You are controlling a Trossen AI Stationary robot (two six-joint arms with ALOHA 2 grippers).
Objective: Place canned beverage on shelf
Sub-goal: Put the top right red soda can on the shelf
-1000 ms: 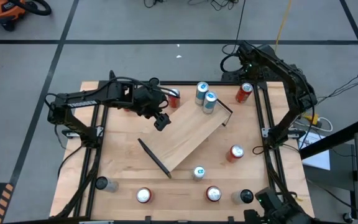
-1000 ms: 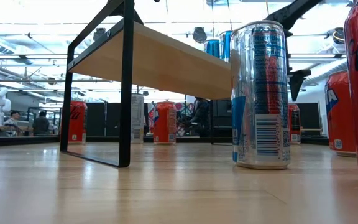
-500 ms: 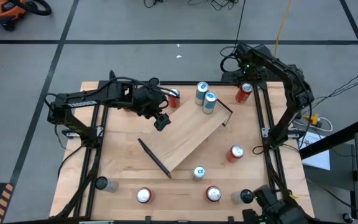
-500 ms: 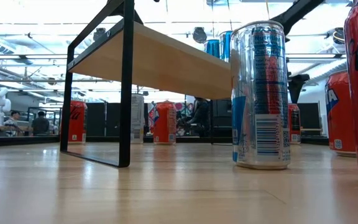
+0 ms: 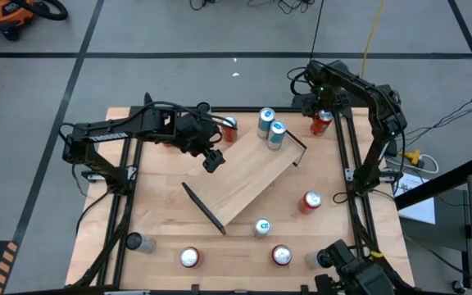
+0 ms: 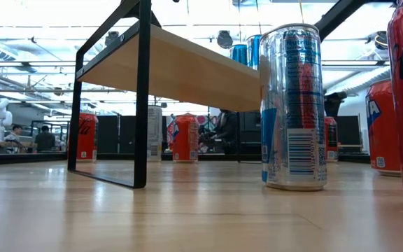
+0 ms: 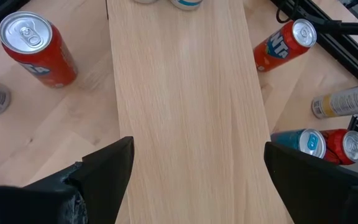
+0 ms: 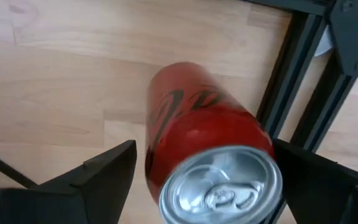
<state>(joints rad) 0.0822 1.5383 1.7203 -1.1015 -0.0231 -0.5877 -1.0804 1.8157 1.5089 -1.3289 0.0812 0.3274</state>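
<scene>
The shelf (image 5: 248, 184), a light-wood board on black brackets, stands slantwise mid-table with two blue cans (image 5: 271, 128) on its far end. A red can (image 5: 321, 126) stands upright on the table at the far right corner. My right gripper (image 5: 319, 111) points down over it, open. In the right wrist view its fingers (image 8: 104, 174) stand on either side of the can's top (image 8: 219, 186), and I see no touch. My left gripper (image 5: 212, 160) hangs open above the shelf's far left part, with bare board (image 7: 185, 93) between its fingers.
More cans stand on the tabletop: a red one (image 5: 229, 127) by the left gripper, an orange one (image 5: 310, 201), a blue-topped one (image 5: 261, 228), and several along the near edge (image 5: 189, 258). Black frame rails (image 8: 291, 81) run close beside the red can at the corner.
My right gripper has come down over the red can at the far right corner and turned slightly, its fingers staying open. The left arm, the shelf and the cans have kept still.
</scene>
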